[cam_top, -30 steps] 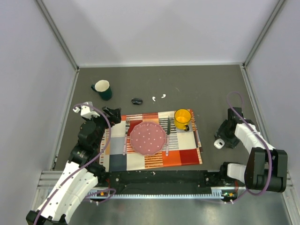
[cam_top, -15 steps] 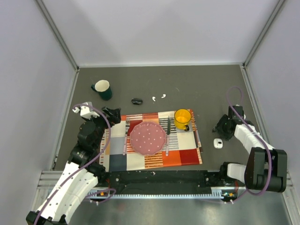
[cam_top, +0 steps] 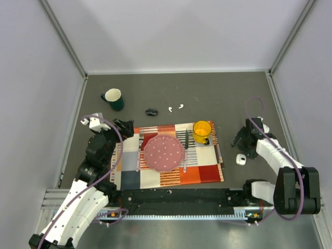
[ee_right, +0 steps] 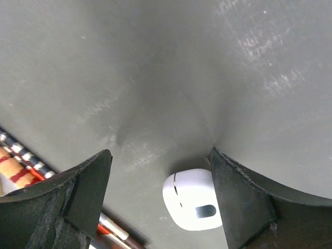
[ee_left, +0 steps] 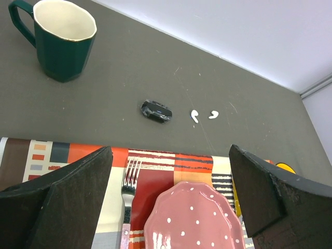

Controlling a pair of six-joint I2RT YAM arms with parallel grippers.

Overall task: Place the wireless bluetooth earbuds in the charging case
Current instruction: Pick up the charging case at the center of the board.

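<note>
The charging case is a small white rounded box lying closed on the dark table, right of the placemat. In the right wrist view the case sits low between my fingers, close to the right one. My right gripper is open and empty just behind the case. Two tiny white earbuds lie side by side on the far table; they also show in the left wrist view. My left gripper is open and empty over the placemat's left end.
A checked placemat holds a pink dotted plate, a yellow mug, a fork and a knife. A green mug stands far left. A black oval object lies left of the earbuds.
My right gripper was down on the case a second ago. It has drawn back and a little left, leaving the case lying on the table. The left arm has not moved.
</note>
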